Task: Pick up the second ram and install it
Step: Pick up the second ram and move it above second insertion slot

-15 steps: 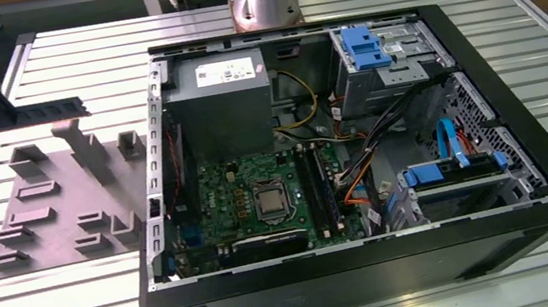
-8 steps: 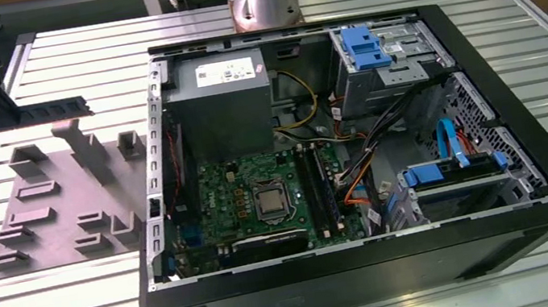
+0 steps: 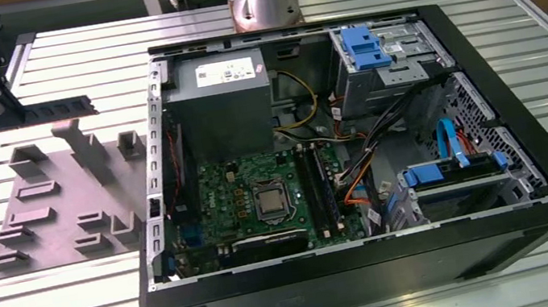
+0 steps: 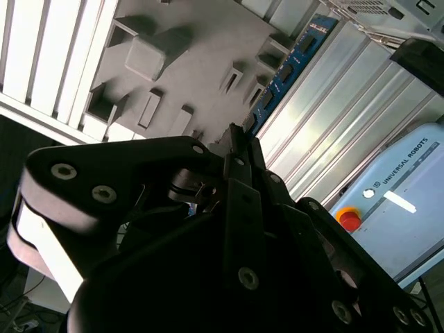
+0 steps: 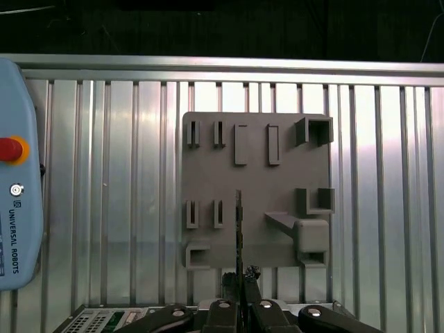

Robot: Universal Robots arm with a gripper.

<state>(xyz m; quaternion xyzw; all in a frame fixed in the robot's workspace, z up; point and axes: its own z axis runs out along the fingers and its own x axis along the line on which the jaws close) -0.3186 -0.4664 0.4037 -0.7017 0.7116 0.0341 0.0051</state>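
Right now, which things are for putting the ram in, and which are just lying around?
For the job: the second ram, shut in the gripper; the memory slots on the motherboard; the open computer case.

Just lying about: the gray parts holder; the teach pendant; the blue drive brackets; the power supply.

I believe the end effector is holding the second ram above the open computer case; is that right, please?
Not quite. The end effector is holding the second ram, but above the grey holder tray beside the open computer case, on the exterior view's left of it, as the exterior view shows.
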